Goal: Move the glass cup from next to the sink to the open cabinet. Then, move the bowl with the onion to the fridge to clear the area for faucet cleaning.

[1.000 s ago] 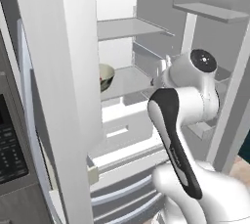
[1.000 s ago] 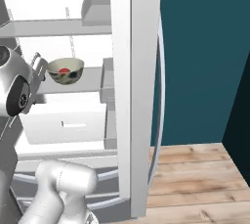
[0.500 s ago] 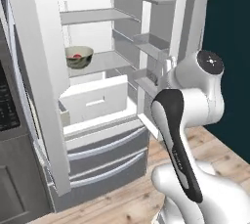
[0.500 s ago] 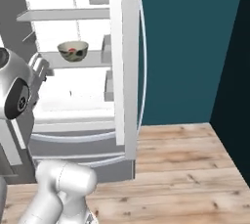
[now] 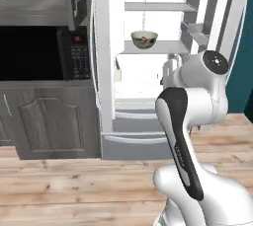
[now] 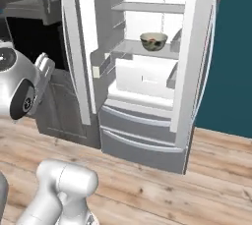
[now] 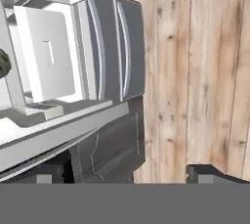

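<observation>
The white fridge (image 5: 148,116) stands open, seen from a little way back. On its middle shelf rests the cream bowl (image 5: 144,39) with the red onion (image 5: 143,35) inside; from the right base it is the same bowl (image 6: 153,40). My gripper (image 7: 128,175) is open and holds nothing. It hangs well short of the fridge, over the lower drawers (image 7: 107,47) and the wooden floor. Two dark fingertips rise at the bottom of the hand view. The glass cup, sink and faucet are out of view.
A black-fronted microwave (image 5: 34,52) sits left of the fridge above a dark grey arched-panel cabinet (image 5: 49,121). Both fridge doors (image 6: 74,47) (image 6: 197,52) swing outward. A teal wall (image 6: 231,71) stands at the right, and wooden floor (image 5: 74,185) lies in front.
Both base views have pulled back and swung, so the fridge now looks smaller and farther off. The bowl with the onion has stayed on its shelf.
</observation>
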Available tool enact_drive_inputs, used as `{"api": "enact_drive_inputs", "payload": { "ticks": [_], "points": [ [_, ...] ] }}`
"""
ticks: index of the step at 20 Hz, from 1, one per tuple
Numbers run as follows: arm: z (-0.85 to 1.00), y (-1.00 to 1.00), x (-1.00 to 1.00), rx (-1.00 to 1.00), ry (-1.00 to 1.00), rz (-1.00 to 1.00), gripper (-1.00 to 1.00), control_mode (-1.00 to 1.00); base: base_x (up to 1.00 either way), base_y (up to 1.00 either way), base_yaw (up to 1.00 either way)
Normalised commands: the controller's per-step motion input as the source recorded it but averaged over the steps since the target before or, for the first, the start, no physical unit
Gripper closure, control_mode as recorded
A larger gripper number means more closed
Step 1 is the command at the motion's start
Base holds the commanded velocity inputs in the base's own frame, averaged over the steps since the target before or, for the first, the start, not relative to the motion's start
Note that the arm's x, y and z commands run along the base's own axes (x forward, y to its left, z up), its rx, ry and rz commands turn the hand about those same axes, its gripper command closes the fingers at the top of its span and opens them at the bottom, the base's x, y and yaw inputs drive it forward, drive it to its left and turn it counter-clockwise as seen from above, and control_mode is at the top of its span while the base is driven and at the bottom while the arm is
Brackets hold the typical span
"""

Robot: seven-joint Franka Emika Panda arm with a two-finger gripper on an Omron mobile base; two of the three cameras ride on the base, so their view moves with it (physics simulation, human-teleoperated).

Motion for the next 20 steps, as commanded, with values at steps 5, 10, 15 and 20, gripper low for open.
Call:
{"api": "enact_drive_inputs", "payload": {
  "ticks": [5,10,15,20],
  "points": [
    [0.0,0.0,0.0,0.0,0.0,0.0,-1.0,1.0,-0.3,0.73,0.76],
    [0.0,0.0,0.0,0.0,0.0,0.0,-1.0,1.0,0.46,0.86,0.4],
    [0.0,0.0,0.0,0.0,0.0,0.0,-1.0,1.0,1.0,0.86,0.03],
    [0.0,0.0,0.0,0.0,0.0,0.0,-1.0,1.0,1.0,0.8,0.09]
  ]
}}
